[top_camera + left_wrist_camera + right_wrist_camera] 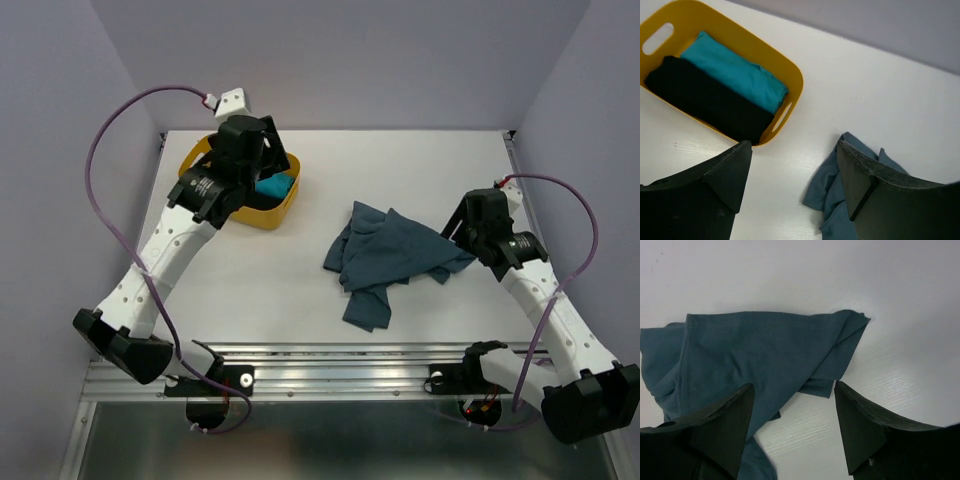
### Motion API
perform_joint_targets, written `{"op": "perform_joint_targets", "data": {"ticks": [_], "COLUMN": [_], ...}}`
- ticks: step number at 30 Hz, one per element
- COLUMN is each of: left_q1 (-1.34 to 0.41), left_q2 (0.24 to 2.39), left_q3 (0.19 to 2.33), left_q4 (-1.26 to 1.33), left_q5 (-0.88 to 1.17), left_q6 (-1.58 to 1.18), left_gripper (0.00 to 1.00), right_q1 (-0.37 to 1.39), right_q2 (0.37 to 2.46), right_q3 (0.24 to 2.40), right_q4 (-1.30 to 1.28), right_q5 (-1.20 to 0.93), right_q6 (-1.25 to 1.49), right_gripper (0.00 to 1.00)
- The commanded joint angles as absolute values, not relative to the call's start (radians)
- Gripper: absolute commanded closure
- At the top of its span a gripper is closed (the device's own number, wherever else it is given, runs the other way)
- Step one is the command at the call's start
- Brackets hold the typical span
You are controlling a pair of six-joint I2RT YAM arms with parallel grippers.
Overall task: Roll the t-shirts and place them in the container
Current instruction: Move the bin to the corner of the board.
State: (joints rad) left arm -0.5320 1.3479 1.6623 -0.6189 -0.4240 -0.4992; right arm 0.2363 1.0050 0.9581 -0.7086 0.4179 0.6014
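Note:
A crumpled slate-blue t-shirt point(385, 255) lies in a heap right of the table's middle. My right gripper point(455, 232) hovers at its right corner. In the right wrist view that gripper point(793, 385) is open, with bare table between its fingers and the t-shirt point(755, 350) spread just beyond and under the left finger. A turquoise t-shirt point(735, 72) and a black t-shirt point(705, 100) lie folded side by side in the yellow tub point(792, 75). My left gripper point(793, 145) is open and empty above the table beside the tub, and the blue t-shirt's edge point(825, 185) shows below it.
The yellow tub point(268, 216) stands at the back left, partly under my left arm, with the turquoise cloth point(272, 186) showing inside. A metal rail point(330, 370) runs along the near edge. Grey walls close in the back and both sides.

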Motion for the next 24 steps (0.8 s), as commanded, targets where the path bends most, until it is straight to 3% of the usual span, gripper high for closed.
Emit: {"op": "perform_joint_targets", "data": {"ticks": [1, 4, 9, 18, 21, 22, 24], "left_q1": [-0.589, -0.660, -0.673, -0.716, -0.715, -0.716, -0.716], "left_q2": [1.405, 1.405, 1.430, 1.450, 1.443, 1.443, 1.440], "left_q3": [1.588, 1.450, 1.264, 1.169, 1.184, 1.196, 1.206], "left_q4": [-0.637, -0.575, -0.459, -0.419, -0.416, -0.419, -0.425], "left_q5": [-0.436, -0.396, -0.217, -0.160, -0.138, -0.137, -0.138], "left_q6": [-0.482, -0.511, -0.584, -0.643, -0.647, -0.647, -0.647], "left_gripper": [0.20, 0.20, 0.20, 0.18, 0.18, 0.18, 0.18], "right_q1": [0.235, 0.254, 0.497, 0.560, 0.560, 0.560, 0.560], "right_q2": [1.025, 1.032, 1.126, 1.370, 1.459, 1.492, 1.511], "right_q3": [0.989, 0.951, 0.943, 0.949, 0.950, 0.954, 0.965], "right_q4": [-0.709, -0.617, -0.585, -0.350, -0.273, -0.272, -0.267], "right_q5": [0.330, 0.169, 0.271, 0.166, 0.195, 0.228, 0.248], "right_q6": [0.678, 0.712, 0.805, 0.813, 0.845, 0.863, 0.870], "right_gripper": [0.28, 0.27, 0.25, 0.19, 0.25, 0.36, 0.46]}}
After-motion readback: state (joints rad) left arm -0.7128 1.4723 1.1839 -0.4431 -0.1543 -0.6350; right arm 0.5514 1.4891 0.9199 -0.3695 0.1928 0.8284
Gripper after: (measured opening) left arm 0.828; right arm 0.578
